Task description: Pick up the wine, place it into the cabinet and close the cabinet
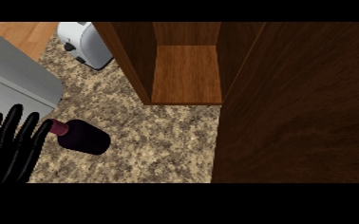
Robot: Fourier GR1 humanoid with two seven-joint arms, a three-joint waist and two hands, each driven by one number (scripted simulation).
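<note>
Standing wine bottle beside left hand (fingers straight), counter's left.

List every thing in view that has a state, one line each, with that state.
cabinet: open, its shelf bare.
cabinet door: swung wide open, at the view's right.
wine bottle: on the counter, outside the cabinet, not held.
left hand: open, fingers straight, beside the bottle's neck at the view's left edge.
right hand: not in view.
toaster: standing on the counter left of the cabinet.
</note>
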